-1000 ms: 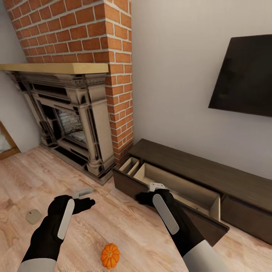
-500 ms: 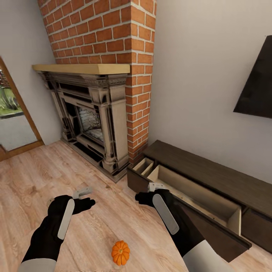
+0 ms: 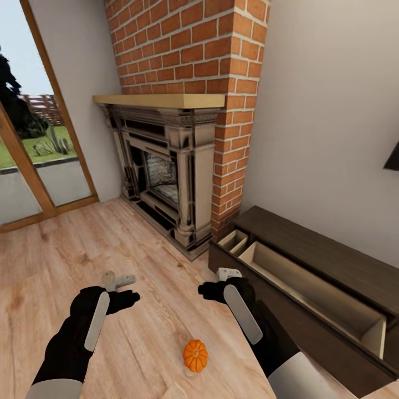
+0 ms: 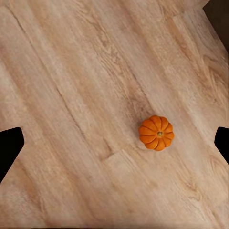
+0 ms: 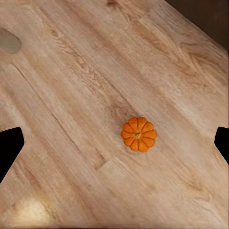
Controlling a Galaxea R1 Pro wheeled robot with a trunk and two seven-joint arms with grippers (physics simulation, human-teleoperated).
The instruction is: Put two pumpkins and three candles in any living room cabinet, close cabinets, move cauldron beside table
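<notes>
One orange ribbed pumpkin (image 3: 195, 355) lies on the wood floor between my two arms, below both grippers; it also shows as the pumpkin (image 4: 156, 132) and the pumpkin (image 5: 138, 134) in the wrist views. A cream candle (image 5: 8, 40) rests on the floor, and in the head view the candle (image 3: 107, 276) peeks from behind my left gripper. Left gripper (image 3: 119, 281) and right gripper (image 3: 227, 274) both hover open and hold nothing. The dark brown cabinet (image 3: 332, 255) stands to the right with its wide beige-lined drawer (image 3: 310, 291) pulled out.
A brick fireplace (image 3: 177, 166) with a wooden mantel rises straight ahead. A wood-framed glass door (image 3: 33, 160) is at the left. The open drawer's front juts onto the floor beside my right arm.
The camera has swung left: fireplace, cabinet and pumpkin slid right in the picture, the wall TV nearly left it, and the glass door came in. Both arms hold the same pose.
</notes>
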